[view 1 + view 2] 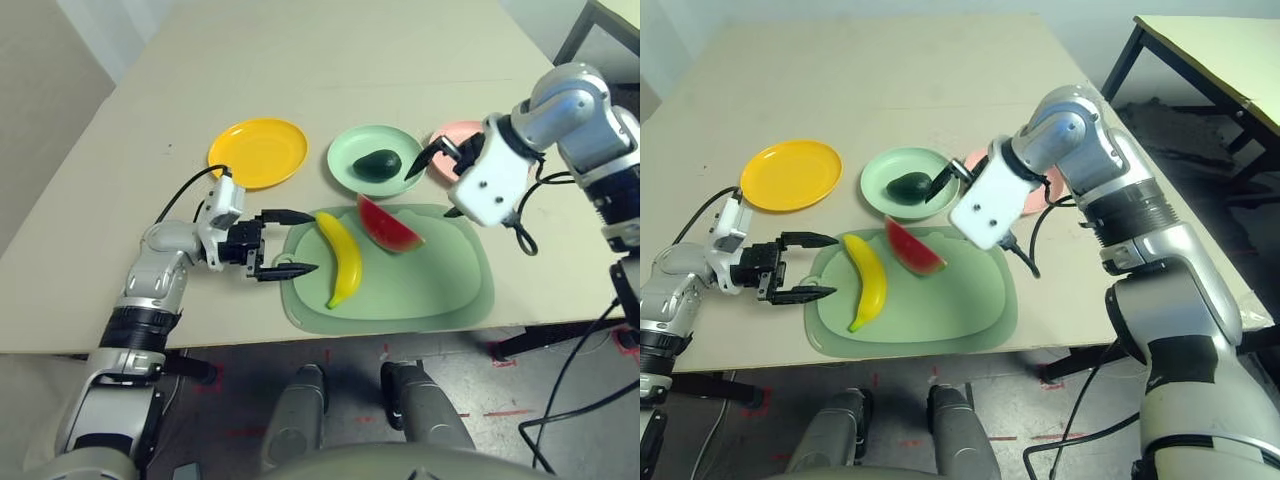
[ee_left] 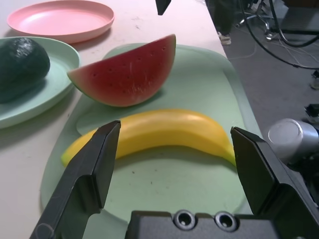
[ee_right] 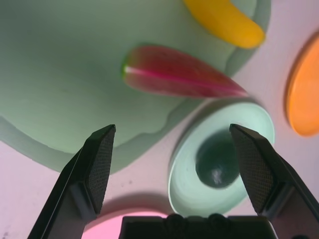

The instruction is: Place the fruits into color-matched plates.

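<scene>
- The left pincer (image 1: 285, 242) hangs released and empty, fingers spread wide, at the left edge of the pale green mat (image 1: 440, 290), aimed sideways toward the banana (image 1: 341, 258).
- The right pincer (image 1: 948, 180) is likewise released and grasps nothing; it is raised over the gap between the mint green plate (image 1: 352, 150) and the pink plate (image 2: 60, 20), pointing steeply down.
- The mint green plate holds the avocado (image 1: 378, 165), which lies in the middle of it.
- The yellow-orange plate (image 1: 258, 152) has no fruit in it and sits to the left of the mint one, well apart from the mat.
- The pink plate is partly hidden behind the right wrist in the head views; the left wrist view shows it with no fruit in it.
- The mat carries the banana and the watermelon wedge (image 1: 388, 226), close side by side; whether they touch I cannot tell.
- The banana is a curved, smooth yellow piece lying flat.
- The watermelon wedge is red with small dimples for seeds and a thin green rind along its curved edge.
- The avocado is dark green, oval, with a slightly pebbled skin.
- The desk (image 1: 300, 60) is a plain beige top; the three plates stand in a row behind the mat.
- Beyond the desk's near edge is a grey floor with red tape marks; black cables trail at the right, and another table corner on dark legs stands at the far right.
</scene>
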`<state>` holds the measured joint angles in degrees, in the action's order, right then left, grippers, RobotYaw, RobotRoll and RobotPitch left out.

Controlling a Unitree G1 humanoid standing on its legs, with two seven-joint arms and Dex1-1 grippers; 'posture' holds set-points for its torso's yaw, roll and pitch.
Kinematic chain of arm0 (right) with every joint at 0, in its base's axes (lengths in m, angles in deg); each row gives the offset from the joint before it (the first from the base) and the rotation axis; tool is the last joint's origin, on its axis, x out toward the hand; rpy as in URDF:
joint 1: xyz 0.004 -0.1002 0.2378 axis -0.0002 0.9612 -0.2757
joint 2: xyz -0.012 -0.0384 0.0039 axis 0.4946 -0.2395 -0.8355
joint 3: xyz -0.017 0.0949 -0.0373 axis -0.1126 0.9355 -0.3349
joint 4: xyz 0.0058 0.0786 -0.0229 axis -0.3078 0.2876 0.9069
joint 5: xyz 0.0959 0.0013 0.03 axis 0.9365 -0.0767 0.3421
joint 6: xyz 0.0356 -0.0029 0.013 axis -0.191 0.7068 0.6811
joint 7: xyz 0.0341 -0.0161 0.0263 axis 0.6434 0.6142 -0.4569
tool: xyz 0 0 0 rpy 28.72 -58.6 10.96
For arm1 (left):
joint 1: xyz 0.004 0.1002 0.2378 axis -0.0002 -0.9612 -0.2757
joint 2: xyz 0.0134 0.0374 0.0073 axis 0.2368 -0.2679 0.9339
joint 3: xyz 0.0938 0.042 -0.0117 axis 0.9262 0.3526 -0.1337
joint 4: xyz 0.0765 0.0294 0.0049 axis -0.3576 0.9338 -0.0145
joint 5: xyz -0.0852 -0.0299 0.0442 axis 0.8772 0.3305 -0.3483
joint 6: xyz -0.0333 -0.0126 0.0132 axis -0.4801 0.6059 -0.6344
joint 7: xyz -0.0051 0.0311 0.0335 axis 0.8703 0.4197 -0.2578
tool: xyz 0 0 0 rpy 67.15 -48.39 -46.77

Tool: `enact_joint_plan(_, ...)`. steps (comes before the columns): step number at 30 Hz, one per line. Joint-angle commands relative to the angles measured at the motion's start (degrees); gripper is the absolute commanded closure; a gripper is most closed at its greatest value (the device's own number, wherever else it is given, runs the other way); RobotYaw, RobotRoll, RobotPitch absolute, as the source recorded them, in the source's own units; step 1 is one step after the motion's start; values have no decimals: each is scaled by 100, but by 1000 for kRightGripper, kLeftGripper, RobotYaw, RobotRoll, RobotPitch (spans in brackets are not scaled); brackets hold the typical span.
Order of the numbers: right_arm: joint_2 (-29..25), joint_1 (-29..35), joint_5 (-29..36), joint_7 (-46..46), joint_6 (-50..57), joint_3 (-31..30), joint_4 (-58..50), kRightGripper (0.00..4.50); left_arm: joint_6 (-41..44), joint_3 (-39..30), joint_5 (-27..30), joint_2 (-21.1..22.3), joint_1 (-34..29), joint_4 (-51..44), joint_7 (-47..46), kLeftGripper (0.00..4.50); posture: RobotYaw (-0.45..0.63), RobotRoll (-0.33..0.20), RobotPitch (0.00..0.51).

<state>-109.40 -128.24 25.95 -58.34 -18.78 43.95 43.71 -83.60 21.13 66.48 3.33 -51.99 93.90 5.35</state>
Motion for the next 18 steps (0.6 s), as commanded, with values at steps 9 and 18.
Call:
enact_joint_plan(9, 106, -50, 254, 79, 6312, 583, -1474, 38, 8, -164, 21, 153, -369, -296, -59, 0, 30, 0, 173)
enact_joint_plan(18, 623, -373, 1093, 1551, 12651, 1004, -3110, 38, 36, -106, -71, 190, -243, -101, 28, 0, -8, 0, 180)
